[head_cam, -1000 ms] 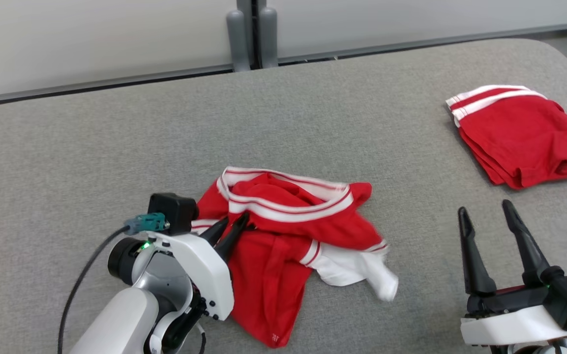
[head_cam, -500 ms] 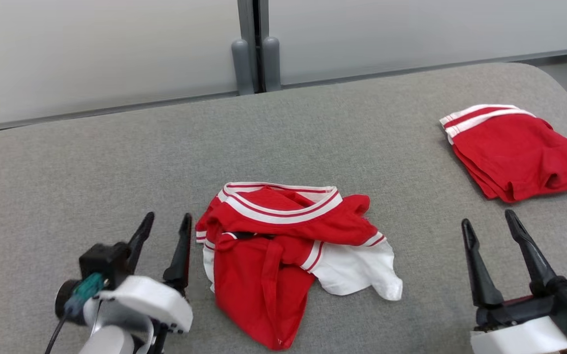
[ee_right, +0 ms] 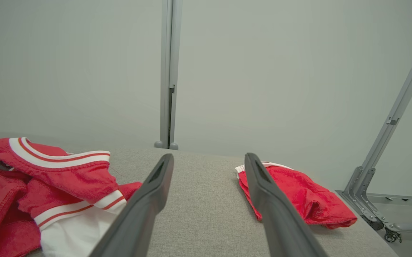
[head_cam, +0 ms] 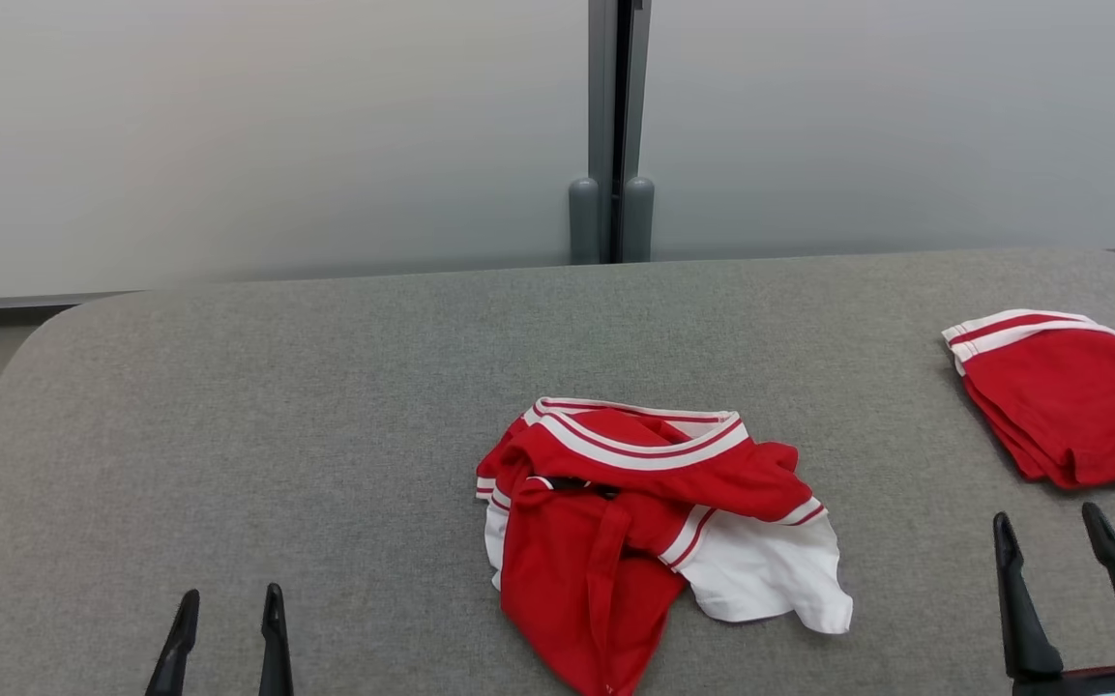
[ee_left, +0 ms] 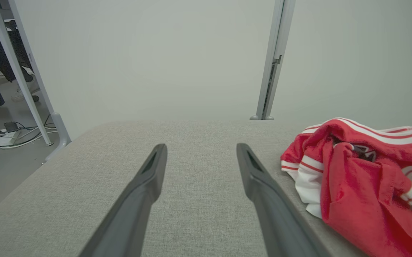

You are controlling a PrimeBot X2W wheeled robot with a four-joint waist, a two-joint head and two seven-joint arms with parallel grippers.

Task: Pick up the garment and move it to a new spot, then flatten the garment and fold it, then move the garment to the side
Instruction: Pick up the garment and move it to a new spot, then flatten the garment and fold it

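While the garment [head_cam: 644,522] lies crumpled in a heap near the front middle of the grey counter [head_cam: 277,406], neither gripper touches it. It is red with white-and-red striped bands, and a white part spreads out on its right side.

The left gripper [head_cam: 232,592] sits low at the front left, well apart from the garment. Its fingers are spread with nothing between them. The right gripper [head_cam: 1046,514] sits at the front right, likewise spread and empty, near the garment but clear of it.

A folded piece [head_cam: 1060,406], red with white bands at its far edge, rests at the counter's right edge beyond the right gripper. A pale partition with a grey post [head_cam: 612,126] stands behind the counter.
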